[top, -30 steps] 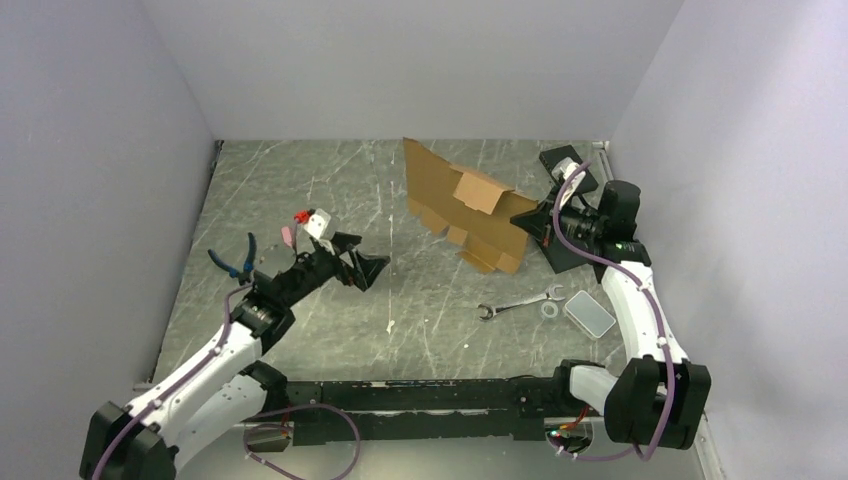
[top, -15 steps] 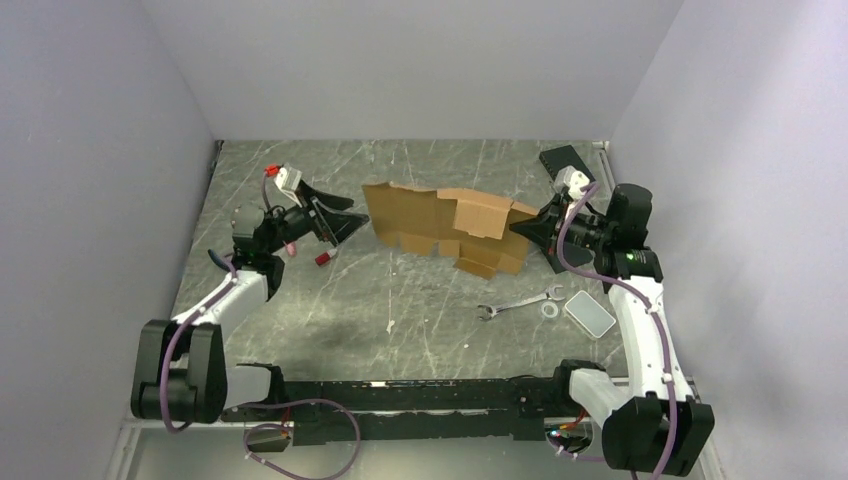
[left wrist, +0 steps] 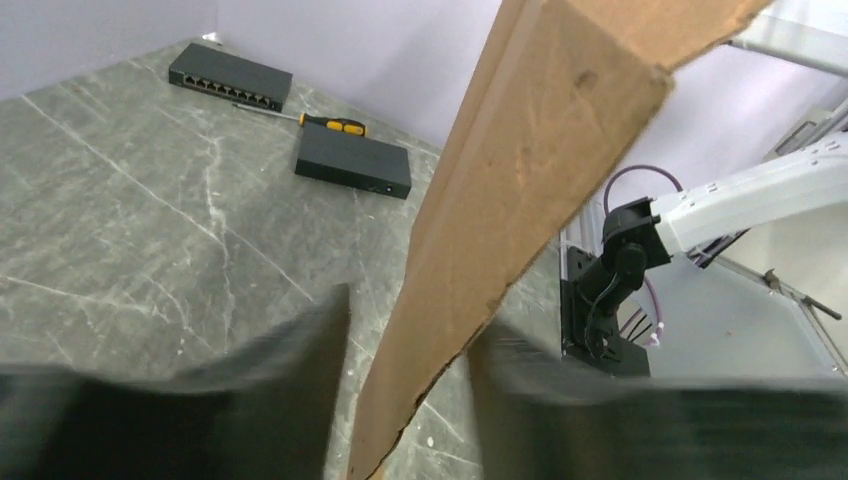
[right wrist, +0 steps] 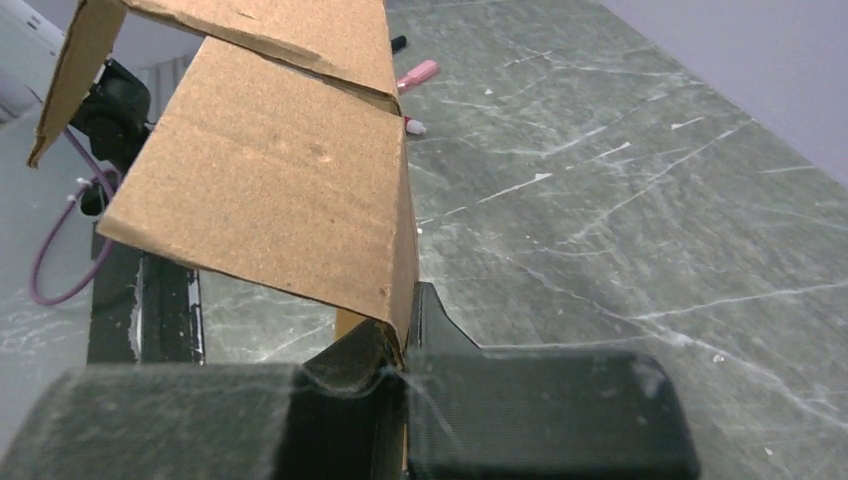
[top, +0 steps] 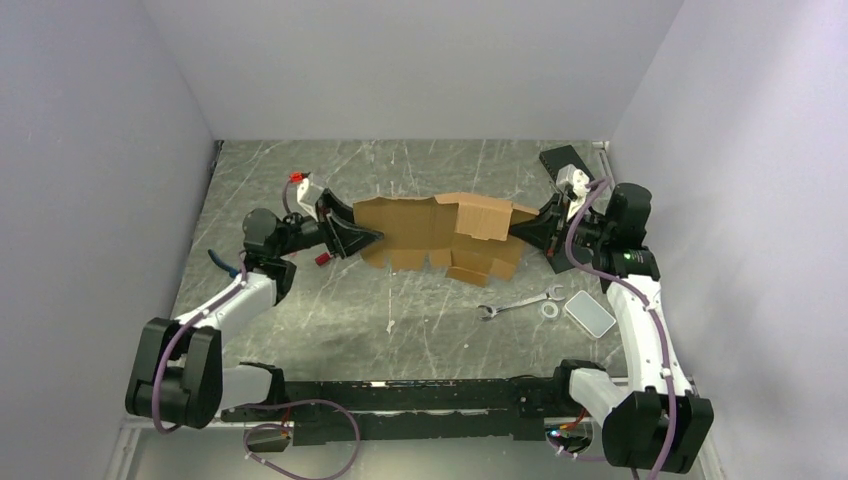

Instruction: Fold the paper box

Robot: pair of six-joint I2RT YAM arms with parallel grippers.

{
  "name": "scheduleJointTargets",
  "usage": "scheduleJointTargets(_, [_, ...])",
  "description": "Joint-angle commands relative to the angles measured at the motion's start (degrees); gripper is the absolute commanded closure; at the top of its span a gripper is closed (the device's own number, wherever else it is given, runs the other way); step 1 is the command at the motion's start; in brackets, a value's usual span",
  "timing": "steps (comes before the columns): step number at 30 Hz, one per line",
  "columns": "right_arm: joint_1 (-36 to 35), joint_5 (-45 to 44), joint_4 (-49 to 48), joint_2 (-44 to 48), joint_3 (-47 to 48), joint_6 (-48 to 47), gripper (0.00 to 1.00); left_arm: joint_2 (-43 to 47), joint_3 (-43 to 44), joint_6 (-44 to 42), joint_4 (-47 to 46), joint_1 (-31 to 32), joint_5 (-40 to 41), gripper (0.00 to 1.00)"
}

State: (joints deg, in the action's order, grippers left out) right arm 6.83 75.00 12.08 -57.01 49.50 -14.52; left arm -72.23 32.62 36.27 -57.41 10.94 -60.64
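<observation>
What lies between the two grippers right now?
The paper box spans the stretch from left gripper to right gripper, clearest in the top external view.

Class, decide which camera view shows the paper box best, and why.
Top external: the whole paper box shows, flaps and all. The left wrist view catches only one edge; the right wrist view only a close-up panel.

High overview; wrist close-ups sharing paper box (top: 440,232)
</observation>
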Motion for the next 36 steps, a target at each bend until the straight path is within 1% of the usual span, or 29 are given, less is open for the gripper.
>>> scheduleJointTargets(1, [0.21, 2.80, -7.98, -1.44, -0.94, 6.45, 1.00, 4.10, 3.85, -8.26, 11.51, 1.01, 0.30, 0.70])
scheduleJointTargets(2, [0.20, 2.11, -8.11, -1.92, -1.04, 7.04, 1.00, 4.55, 4.59, -9.05, 13.71, 1.01, 0.53, 0.82])
scheduleJointTargets(3, [0.20, 1.58, -7.98, -2.59, -0.95, 7.41, 1.00, 5.13, 5.44, -9.80, 16.11, 1.01, 1.04, 0.92])
scheduleJointTargets(4, [0.20, 1.05, -7.48, -3.37, -0.77, 7.46, 1.00, 5.87, 6.29, -10.59, 19.07, 1.01, 1.66, 0.99])
scheduleJointTargets(5, [0.20, 0.59, -7.23, -4.38, -0.60, 7.72, 1.00, 6.33, 7.36, -11.35, 21.80, 1.01, 2.31, 1.00])
scheduleJointTargets(7, [0.20, -0.15, -7.24, -6.50, -0.46, 9.04, 1.00, 7.22, 9.72, -11.51, 28.55, 1.01, 4.11, 1.00])
scheduleJointTargets(9, [0.20, -1.02, -6.83, -8.58, -0.37, 9.49, 0.90, 7.66, 12.60, -11.52, 35.57, 1.01, 5.28, 1.00])
scheduleJointTargets(10, [0.22, -1.58, -6.56, -9.28, -0.36, 9.53, 0.85, 7.77, 14.11, -11.24, 40.58, 1.01, 5.70, 1.00])
scheduleJointTargets(11, [0.20, -1.98, -6.34, -9.94, -0.36, 9.52, 0.77, 7.82, 15.51, -11.21, 43.98, 1.01, 5.90, 1.00])
scheduleJointTargets(13, [0.12, -2.69, -5.71, -10.58, -0.24, 9.03, 0.65, 7.73, 18.24, -12.05, 51.08, 1.01, 5.94, 1.00])
scheduleJointTargets(15, [0.11, -3.78, -4.88, -11.12, -0.04, 8.41, 0.49, 7.07, 20.80, -13.63, 58.05, 0.95, 6.58, 1.00])
scheduleJointTargets(19, [0.12, -6.32, -3.09, -11.86, 0.35, 6.49, 0.33, 2.23, 26.53, -19.62, 72.11, 0.61, 6.94, 1.00])
scheduleJointTargets(22, [0.20, -10.13, 0.42, -12.23, 1.40, 2.67, 0.18, -2.75, 28.98, -21.33, 77.77, -1.00, 6.05, 1.00])
scheduleJointTargets(25, [0.20, -13.23, 1.42, -11.96, 1.09, -0.45, 0.03, -8.90, 30.30, -21.11, 79.99, -2.52, 3.83, 1.00])
scheduleJointTargets(26, [0.20, -13.89, 0.98, -11.72, 0.48, -0.75, 0.01, -11.75, 31.30, -21.59, 81.46, -2.99, 3.35, 1.00])
scheduleJointTargets(28, [0.16, -14.10, 0.83, -11.58, -0.02, -1.63, 0.00, -15.77, 34.32, -23.50, 86.16, -3.81, 3.71, 1.00])
scheduleJointTargets(32, [-1.06, -12.67, 0.44, -11.60, -1.33, -3.77, 0.00, -21.53, 38.55, -25.56, 92.47, -4.56, 7.90, 1.00])
scheduleJointTargets(34, [-3.37, -13.12, 1.48, -11.69, -1.86, -7.16, 0.00, -23.12, 39.89, -27.08, 94.56, -4.68, 11.19, 1.00])
scheduleJointTargets(36, [-5.97, -13.74, 2.95, -12.18, -2.32, -11.45, 0.00, -23.88, 40.27, -27.42, 94.78, -4.70, 12.81, 1.00])
